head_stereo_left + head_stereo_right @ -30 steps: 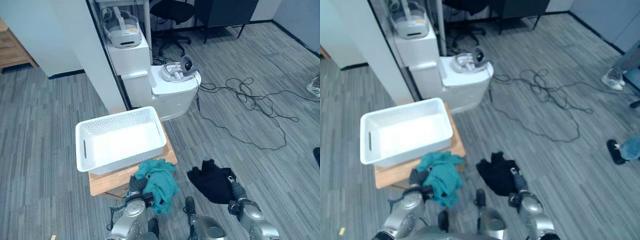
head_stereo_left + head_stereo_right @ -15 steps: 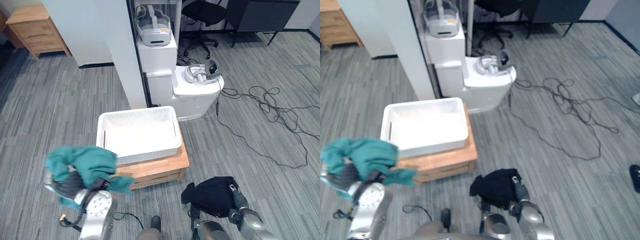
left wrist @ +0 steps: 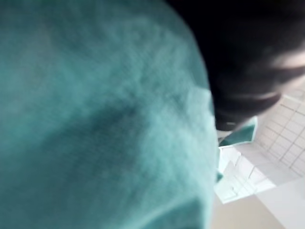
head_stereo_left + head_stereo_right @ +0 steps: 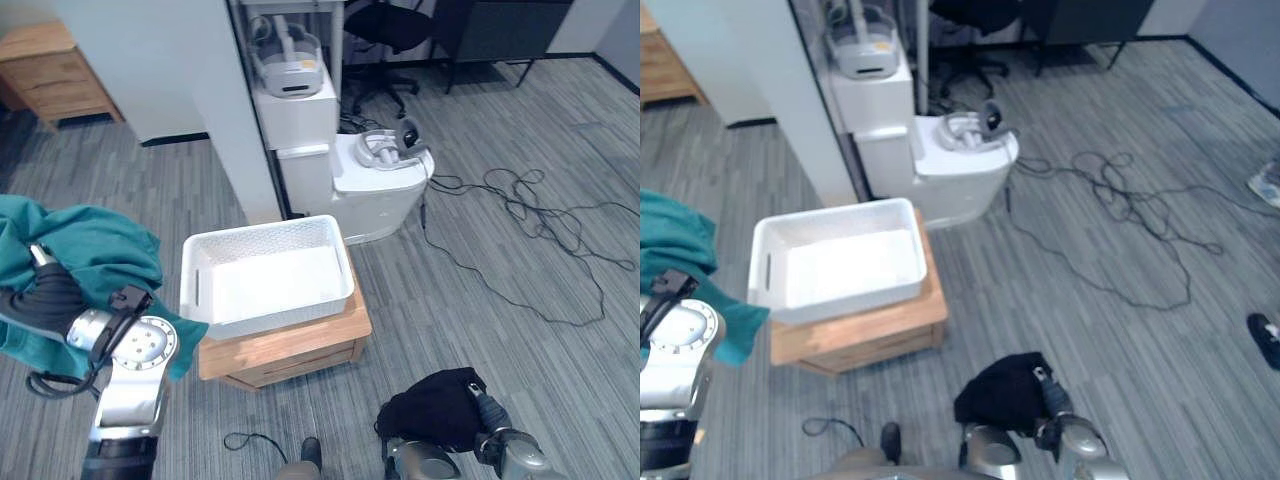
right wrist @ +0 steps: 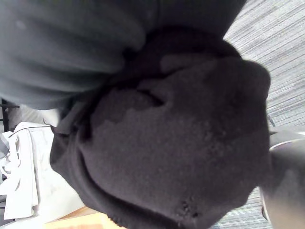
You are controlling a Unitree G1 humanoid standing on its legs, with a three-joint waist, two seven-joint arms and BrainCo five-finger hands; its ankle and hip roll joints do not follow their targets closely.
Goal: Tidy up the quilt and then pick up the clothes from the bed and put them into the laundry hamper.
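Two garments being carried: teal garment [image 4: 85, 250] draped over raised left hand [image 4: 45, 290], left of the white hamper [image 4: 265, 275]; black garment [image 4: 435, 410] bunched at right hand [image 4: 490, 420], near right. Partly hiding both hands' fingers, but both are gripped. Heading into the drop-off step; next likely swinging teal over the hamper opening and releasing.

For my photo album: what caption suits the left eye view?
Robot lifts a teal garment beside an empty white hamper, black garment held low.
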